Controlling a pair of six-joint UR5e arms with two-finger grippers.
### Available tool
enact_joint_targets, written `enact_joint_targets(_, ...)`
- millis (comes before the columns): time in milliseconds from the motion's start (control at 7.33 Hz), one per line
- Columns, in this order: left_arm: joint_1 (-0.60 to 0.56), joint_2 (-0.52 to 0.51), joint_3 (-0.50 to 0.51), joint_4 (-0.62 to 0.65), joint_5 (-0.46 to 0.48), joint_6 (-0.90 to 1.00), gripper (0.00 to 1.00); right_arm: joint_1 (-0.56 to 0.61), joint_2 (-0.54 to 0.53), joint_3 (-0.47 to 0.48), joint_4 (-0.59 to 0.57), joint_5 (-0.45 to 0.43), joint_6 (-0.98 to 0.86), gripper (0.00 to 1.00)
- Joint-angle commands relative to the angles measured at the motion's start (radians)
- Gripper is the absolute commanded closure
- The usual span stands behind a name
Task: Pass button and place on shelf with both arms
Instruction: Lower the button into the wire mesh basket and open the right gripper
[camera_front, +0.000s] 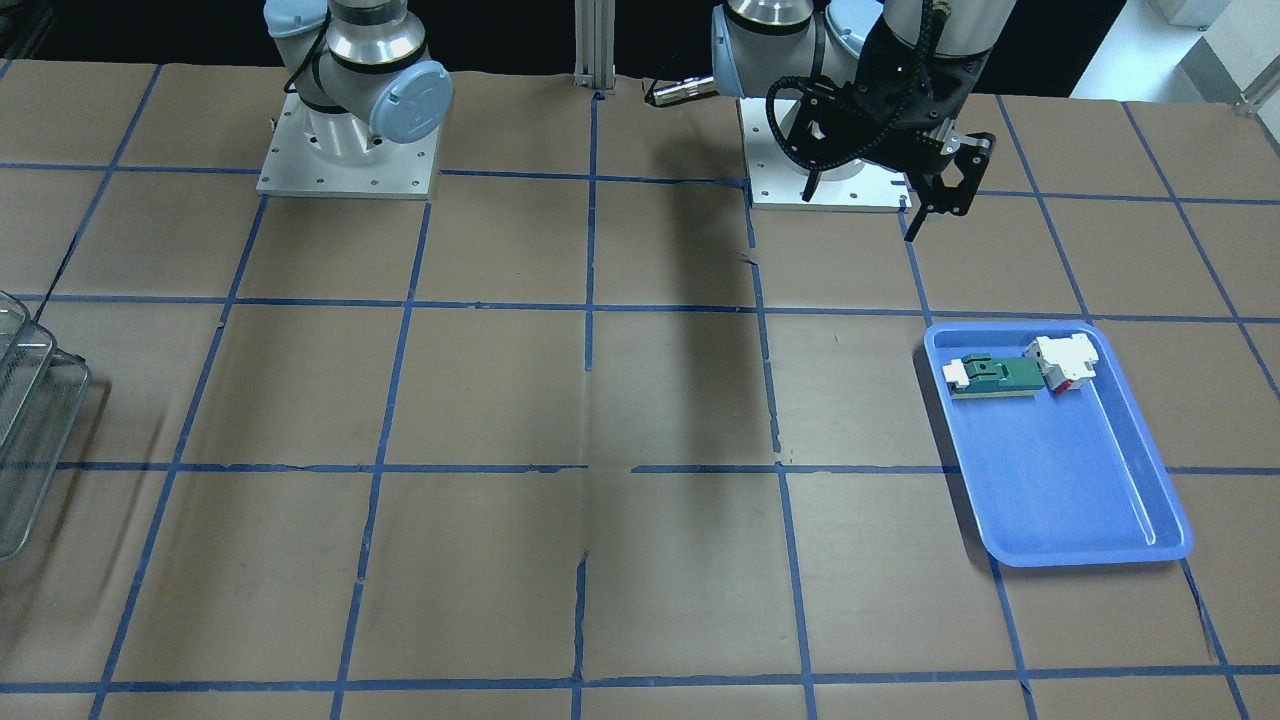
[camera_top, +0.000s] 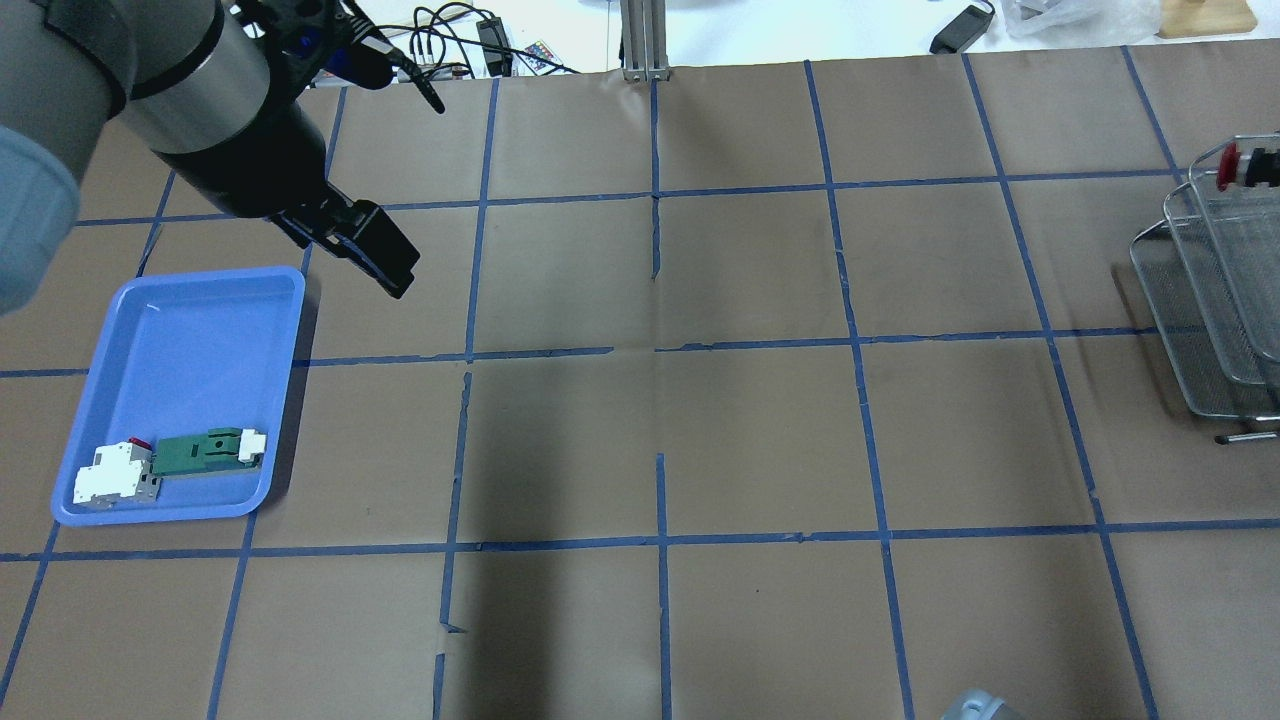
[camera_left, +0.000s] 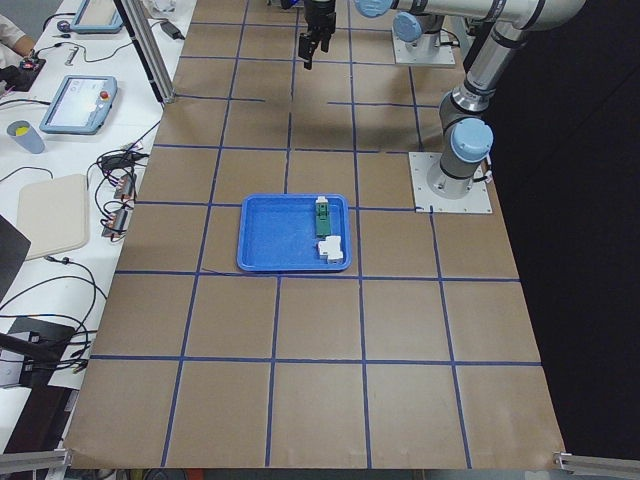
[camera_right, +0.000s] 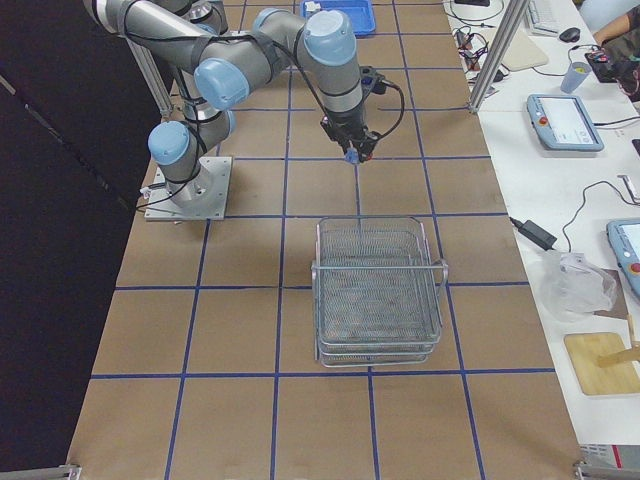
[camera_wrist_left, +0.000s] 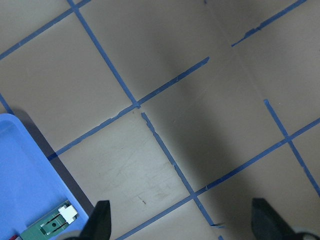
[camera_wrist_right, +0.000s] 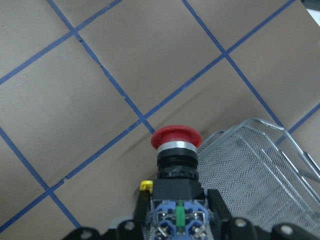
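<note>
Brown paper crossed by a grid of blue tape covers the table (camera_front: 500, 400), with an aluminium post (camera_top: 640, 40) standing at the middle of its robot-side edge. At one end sits the shelf (camera_right: 375, 290), a tiered wire-mesh rack. The right hand (camera_right: 352, 150) hangs in the air near its robot-side end, clamped on the blue-and-silver block of the button (camera_wrist_right: 176, 145), whose red cap points outward. In the right wrist view the upper basket's wire rim is the nearest thing to that cap. Well apart, at the other end, a blue tray (camera_top: 180, 360) carries a green-and-white flat part (camera_top: 205, 452) with a white-and-red block (camera_top: 118, 477) just beside it in one corner. The left hand (camera_wrist_left: 182, 225) hovers above bare table to the side of the tray, level with the end where the parts lie, its fingers spread apart and holding nothing.
</note>
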Motion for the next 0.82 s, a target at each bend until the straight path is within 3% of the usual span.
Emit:
enact_joint_targets(0,0.004,-0.012,0.011,-0.011,0.041,-0.32,0.0,-0.029,0.081,0.002,-0.115,-0.101,0.258,1.0)
enact_joint_targets(273,-0.006,-0.025,0.019,-0.01,-0.025,-0.538,0.0,-0.029,0.158,0.006,-0.213,-0.122,0.395,1.0)
enact_joint_targets(409,0.006,-0.042,0.043,-0.01,-0.069,-0.567,0.0,-0.029,0.182,0.012,-0.222,-0.118,0.464,1.0)
enact_joint_targets(682,-0.002,-0.063,0.063,-0.008,-0.07,-0.571,0.0,-0.029,0.198,0.011,-0.227,-0.105,0.561,1.0)
